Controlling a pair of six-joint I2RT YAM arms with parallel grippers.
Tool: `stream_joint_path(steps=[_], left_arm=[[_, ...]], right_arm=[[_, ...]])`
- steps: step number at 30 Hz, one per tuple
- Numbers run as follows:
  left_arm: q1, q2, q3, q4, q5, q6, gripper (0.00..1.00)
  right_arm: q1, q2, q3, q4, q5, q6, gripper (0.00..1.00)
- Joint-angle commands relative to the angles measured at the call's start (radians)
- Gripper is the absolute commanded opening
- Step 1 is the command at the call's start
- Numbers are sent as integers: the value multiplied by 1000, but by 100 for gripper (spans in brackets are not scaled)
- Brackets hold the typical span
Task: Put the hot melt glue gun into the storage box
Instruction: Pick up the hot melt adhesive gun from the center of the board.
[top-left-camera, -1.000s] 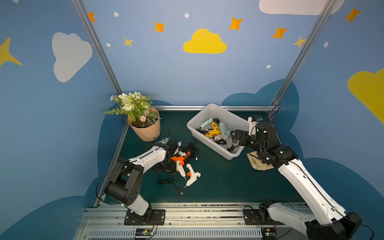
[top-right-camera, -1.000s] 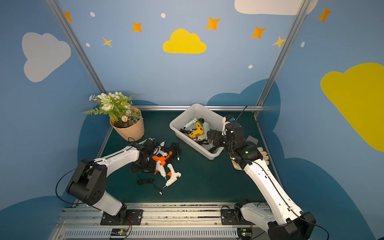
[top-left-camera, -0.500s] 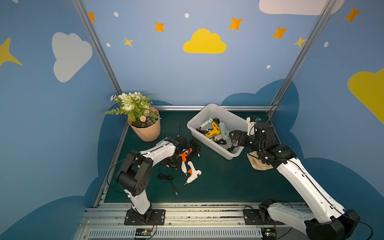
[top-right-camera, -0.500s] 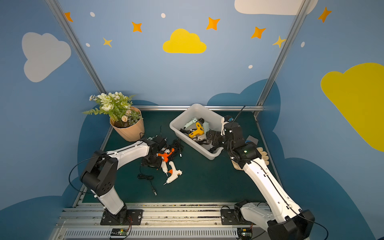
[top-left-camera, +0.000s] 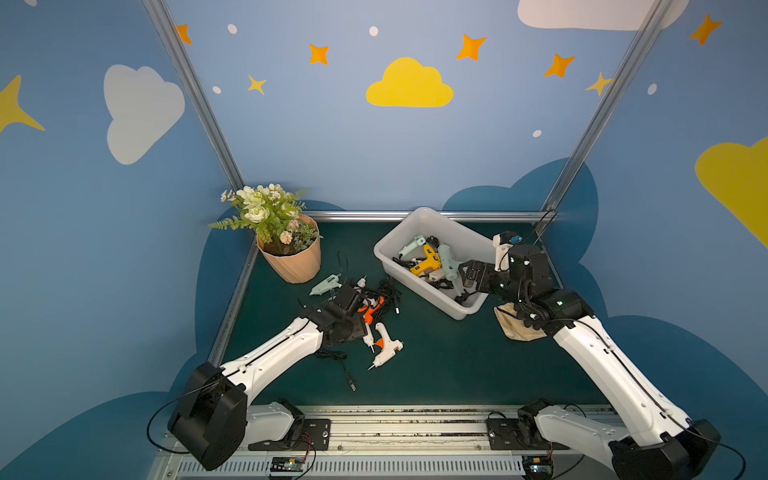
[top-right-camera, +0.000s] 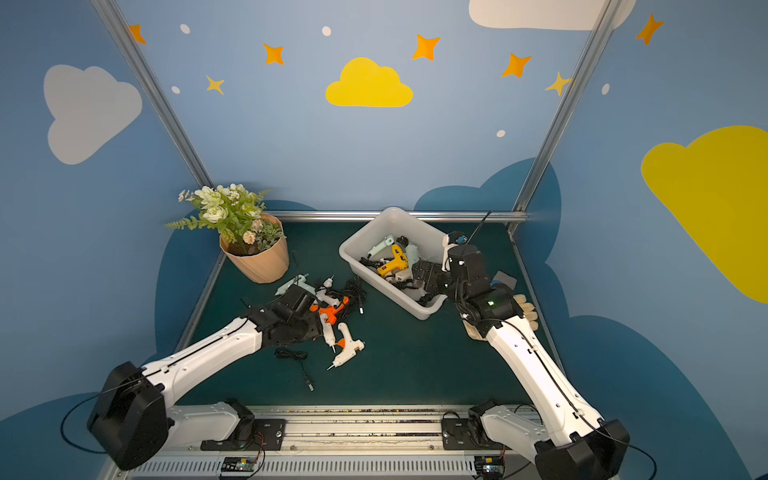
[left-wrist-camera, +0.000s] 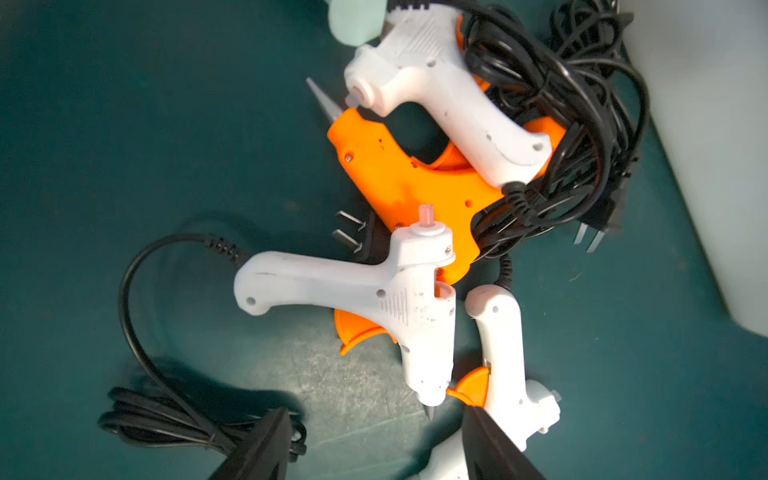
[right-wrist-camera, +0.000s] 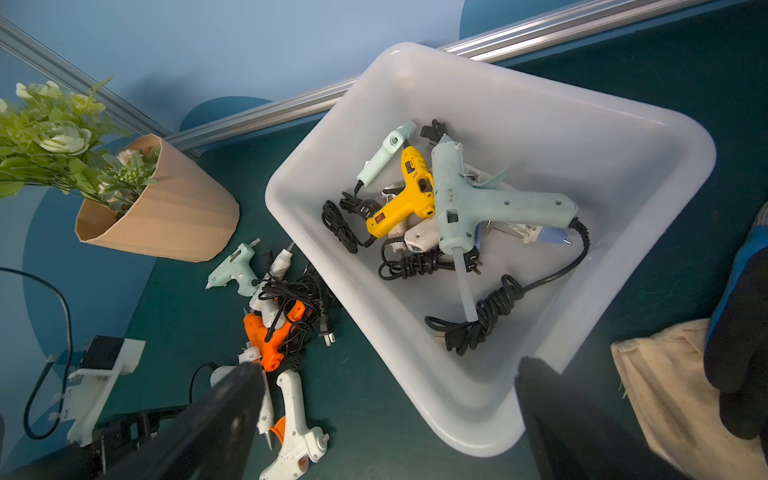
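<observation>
- Hovering low over the loose pile with left gripper: jaws partly apart, nothing clamped between them.
- Sitting right ahead of that gap: white glue gun, flat on the green mat, nozzle toward the gripper, handle out sideways, orange trigger showing.
- Lying just beside it: second white glue gun, close against one finger; touching or not, cannot tell.
- Overlapping further out: orange glue gun, third white glue gun, black cord tangle; mint glue gun nearer the flower pot.
- Waiting over the near corner of the storage box with right gripper: jaws spread wide, empty; several guns inside already, box near the pile's cord end.
- Judging handling: probably a light hollow plastic shell, rigid, smooth, a bit slippery; power cord off the handle likely to drag or snag.
- Suggesting a grip across the barrel near the trigger, flat sides to the pads; avoiding the tapered nozzle and the cord.
</observation>
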Motion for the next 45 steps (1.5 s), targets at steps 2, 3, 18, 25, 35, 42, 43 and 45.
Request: stream_joint_path(steps=[2,3,18,25,35,42,43,45], left_arm=[[-33,-30,-60,106,-59,-214,67],[-43,-24,-66,119,-68,-237,67],[-144,266,66,142,-106,-291,67],[-143,383,126,86,-91,-305,61],[-123,404,123,10,-159,-315,32],[-118,339,154,-61,-234,-240,3],[-118,323,160,-81,-251,-227,3],[-119,281,171,-113,-287,-186,3]], right_arm=[[6,-21,-4,4,-11,6,98],[6,-22,-5,5,-12,8,98],[8,-41,-15,-3,-11,2,98],[7,-48,-24,-2,-3,-1,98],[5,-42,-23,-4,-5,-1,98],[7,-34,-21,1,-17,8,98],[7,-35,-21,1,-19,8,98],[7,-34,-22,-1,-22,10,98]])
